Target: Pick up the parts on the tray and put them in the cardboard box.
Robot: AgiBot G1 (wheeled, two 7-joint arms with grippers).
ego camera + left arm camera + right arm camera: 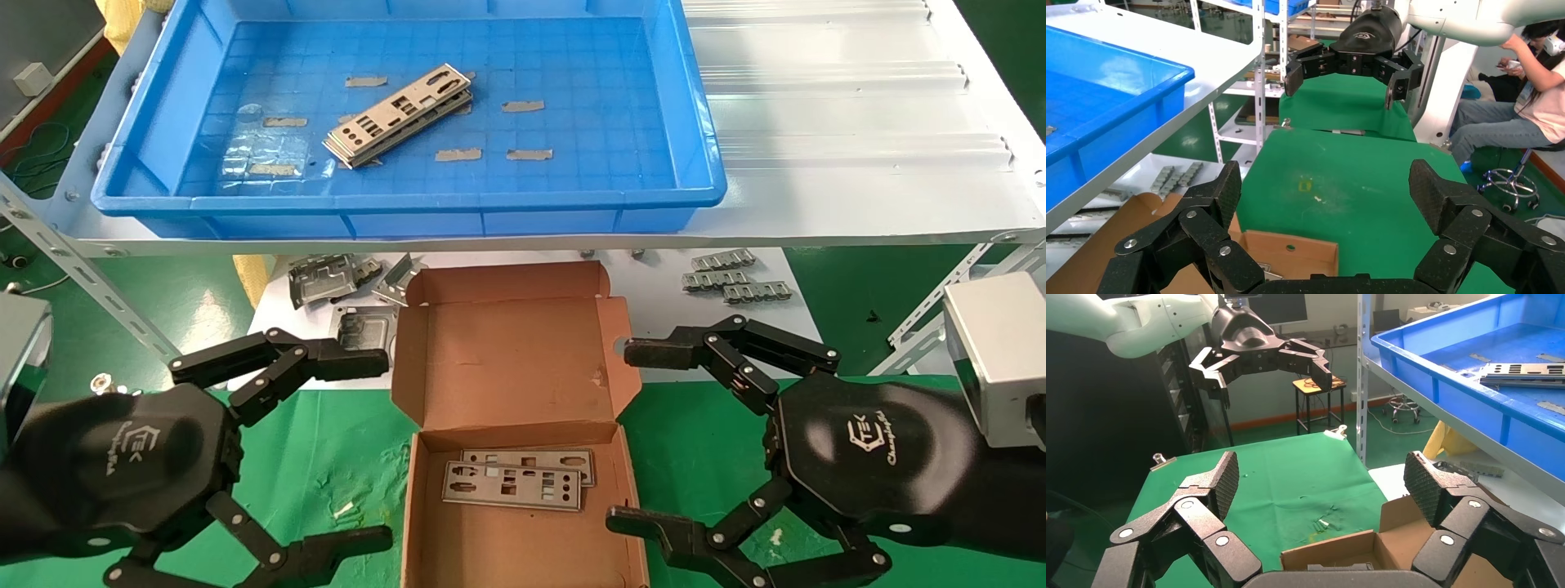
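The room was a workshop with a green floor, and a seated person [1529,104] in jeans showed behind the right arm in the left wrist view, beside a wheeled stool [1511,184]. A black-legged stool [1318,401] with a light wooden top stood by the far wall in the right wrist view. A white metal shelf [858,122] on slotted angle-iron legs spanned the upper part of the head view, and below it lay a work table covered in green cloth [327,457] with a white sheet [735,318] at its back.

On the shelf's left part sat the blue tray [131,163], its gridded floor dotted with grey tape strips [523,105]. A small stack of parts [400,114] lay tilted in the tray's middle, left of centre.

The cardboard box [507,359] stood open on the green cloth between the two arms, its lid flap leaning back toward the shelf. Two more parts [515,482] lay flat inside it, overlapping, against the hinge side.

The left gripper [384,445] hovered just left of the box with its fingers spread wide and empty; the right gripper [621,437] hovered just right of it, likewise spread wide and empty.

On the white sheet behind the box lay folded grey brackets [327,282] to the left and three small ribbed metal pieces [735,278] to the right.
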